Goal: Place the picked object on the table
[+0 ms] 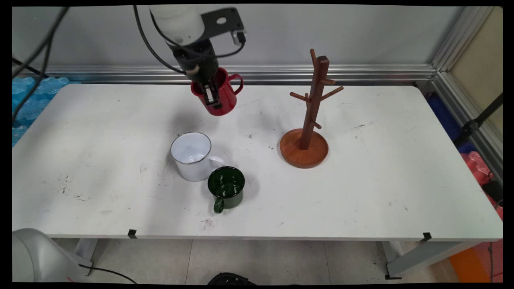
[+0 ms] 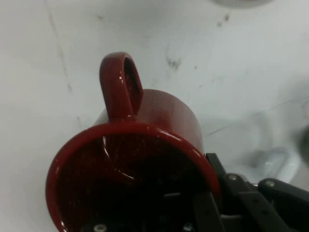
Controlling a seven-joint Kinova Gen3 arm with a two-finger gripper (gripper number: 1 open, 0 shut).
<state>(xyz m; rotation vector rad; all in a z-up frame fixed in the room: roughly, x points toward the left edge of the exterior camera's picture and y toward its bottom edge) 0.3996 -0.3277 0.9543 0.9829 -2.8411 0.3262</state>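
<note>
A red mug (image 1: pixel 221 95) hangs above the table's far side, tilted, with my gripper (image 1: pixel 210 95) shut on its rim, one finger inside and one outside. Its handle (image 1: pixel 237 83) points right toward the wooden mug tree (image 1: pixel 310 116). In the hand view the red mug (image 2: pixel 145 159) fills the lower half, handle (image 2: pixel 120 84) pointing up, and my gripper (image 2: pixel 203 203) clamps the rim at the lower right. A white mug (image 1: pixel 192 155) and a green mug (image 1: pixel 227 187) stand on the table below, touching or nearly so.
The white table (image 1: pixel 361 192) carries scuff marks. The mug tree stands right of centre on a round base (image 1: pixel 304 149) with several pegs. Blue padding (image 1: pixel 28 100) lies off the left edge. An aluminium frame (image 1: pixel 461 60) runs along the back and right.
</note>
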